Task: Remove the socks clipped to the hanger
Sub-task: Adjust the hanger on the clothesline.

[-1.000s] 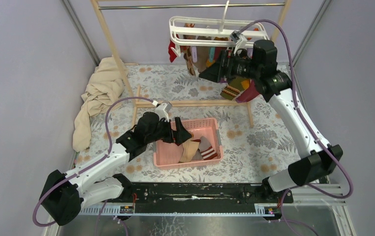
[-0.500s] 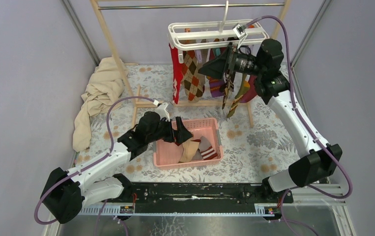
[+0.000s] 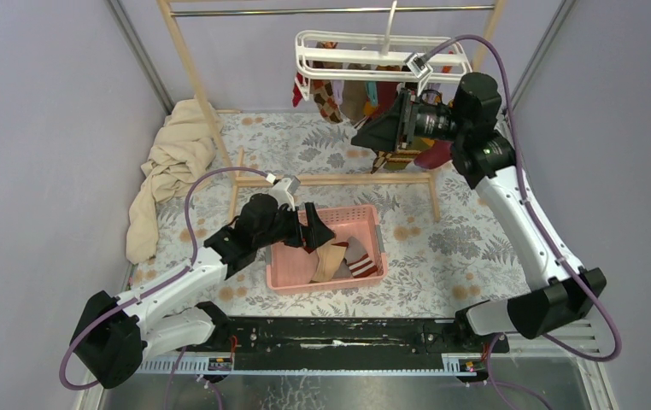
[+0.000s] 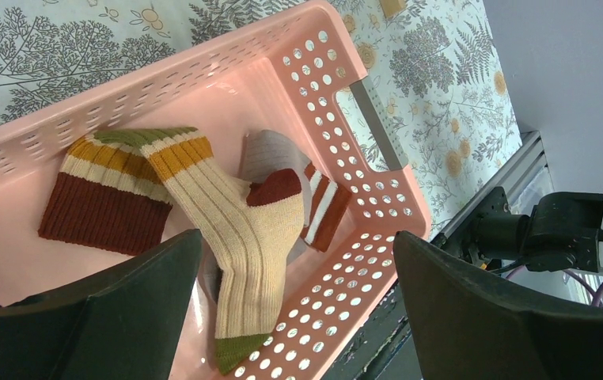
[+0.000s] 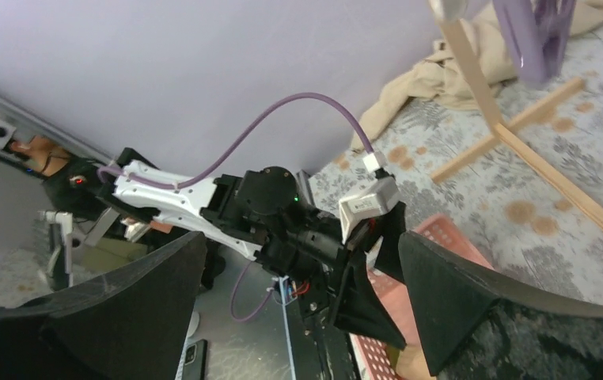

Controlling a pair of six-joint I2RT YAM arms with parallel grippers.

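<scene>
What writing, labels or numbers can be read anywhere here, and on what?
No text can be read.
The small tags under the black rail are too small to make out.
The pink basket, socks and hanger show no lettering.

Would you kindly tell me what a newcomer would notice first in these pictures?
Colourful socks dangle from the white hanger at the back, right of centre, with the right tool open close by. Nearer, a pink basket holds striped socks, the open left tool hovering over its left end.
</scene>
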